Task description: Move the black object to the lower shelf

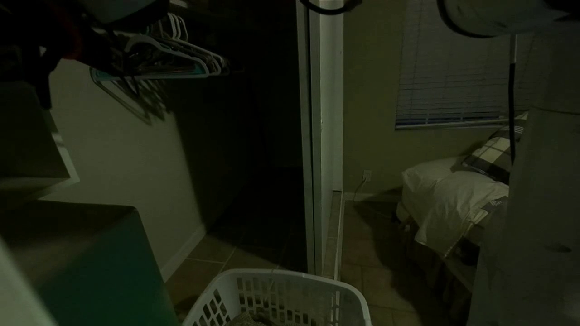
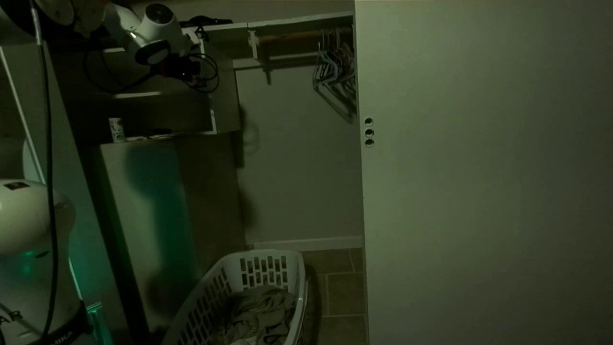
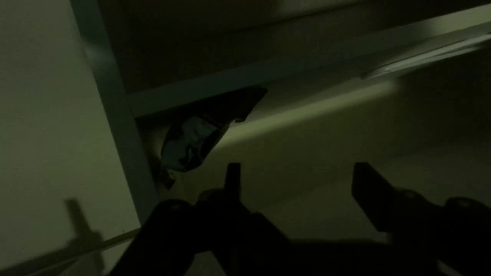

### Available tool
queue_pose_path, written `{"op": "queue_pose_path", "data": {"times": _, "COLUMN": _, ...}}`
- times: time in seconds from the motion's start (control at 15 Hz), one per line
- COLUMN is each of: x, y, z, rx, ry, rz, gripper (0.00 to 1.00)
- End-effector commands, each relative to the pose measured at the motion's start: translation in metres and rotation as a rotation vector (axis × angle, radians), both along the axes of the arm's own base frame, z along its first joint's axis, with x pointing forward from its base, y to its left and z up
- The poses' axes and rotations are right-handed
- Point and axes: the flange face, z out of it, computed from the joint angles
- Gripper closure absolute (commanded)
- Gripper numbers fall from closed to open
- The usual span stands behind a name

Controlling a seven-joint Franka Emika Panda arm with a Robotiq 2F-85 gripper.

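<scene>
Dim greenish light falls on a smooth, pale closet wall (image 2: pixel 297 182) and leaves the boxy, pale shelving unit (image 2: pixel 226 103) beside it mostly in shadow. Before that unit's compartments, the black two-fingered gripper (image 3: pixel 296 178) has its fingers (image 3: pixel 232 178) spread wide, with only bare space between them; it holds nothing.

What the coming move turns on is a sideways offset. In the wrist view the crumpled black packet with pale grey patches (image 3: pixel 205 130), probably thin plastic film, lies beyond the fingers and off to the left, outside the gap. Its long axis slants against the line on which they would close: the pale end lies near the flat, pale upright panel (image 3: pixel 129 149), the dark end along the straight, pale crossboard (image 3: pixel 215 85). Shadow hides whether it touches either. To take it, the gripper would probably have to shift toward the upright, reach deeper, and roll so the fingers straddle the narrow width; the corner may leave one finger little room.

The gripper is at the unit's top compartment. Farther out, in an exterior view, another low, black, irregular thing (image 2: pixel 208 20) lies on the pale top board (image 2: pixel 234 29), though the packet seems the likelier target. A small, pale printed cylinder (image 2: pixel 116 129) stands upright on the thin, pale lower shelf (image 2: pixel 191 135), the probable destination.
</scene>
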Motion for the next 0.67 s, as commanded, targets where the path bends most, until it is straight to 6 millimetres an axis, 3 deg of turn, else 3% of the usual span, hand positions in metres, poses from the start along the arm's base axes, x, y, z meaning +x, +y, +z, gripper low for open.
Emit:
{"op": "queue_pose_path", "data": {"times": 0.0, "x": -0.013, "y": 0.007, "z": -0.003, "rx": -0.063, "ry": 0.008, "rz": -0.060, "gripper": 0.00}}
{"op": "queue_pose_path", "data": {"times": 0.6, "x": -0.002, "y": 0.016, "z": 0.000, "rx": -0.145, "ry": 0.032, "rz": -0.157, "gripper": 0.00}}
